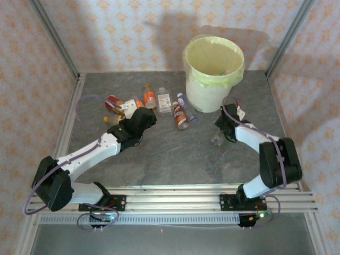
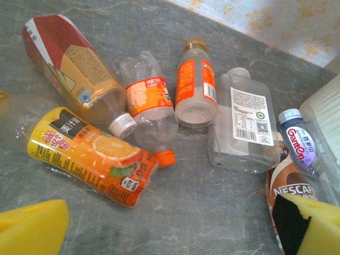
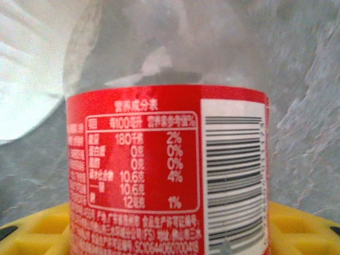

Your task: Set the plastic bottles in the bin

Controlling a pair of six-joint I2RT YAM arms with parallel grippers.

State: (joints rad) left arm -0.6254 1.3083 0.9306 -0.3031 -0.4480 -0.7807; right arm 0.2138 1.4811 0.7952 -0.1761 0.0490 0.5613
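Several plastic bottles lie in a cluster at the table's back left point(image 1: 159, 103). The left wrist view shows an orange-juice bottle point(image 2: 90, 154), a red-and-gold one point(image 2: 74, 74), two orange-labelled ones point(image 2: 195, 85), a clear flat one point(image 2: 244, 122), a blue-capped one point(image 2: 300, 143) and a brown coffee bottle point(image 2: 289, 183). My left gripper point(image 1: 142, 119) hovers open just in front of them, its yellow pads point(image 2: 32, 228) wide apart over bare table. My right gripper point(image 1: 226, 127) is closing on a clear bottle with a red label point(image 3: 164, 159), just in front of the bin point(image 1: 213, 71).
Patterned walls and metal posts enclose the table on three sides. The grey table surface point(image 1: 175, 154) lies between the two arms. The bin's white wall point(image 3: 26, 64) is close behind the red-labelled bottle.
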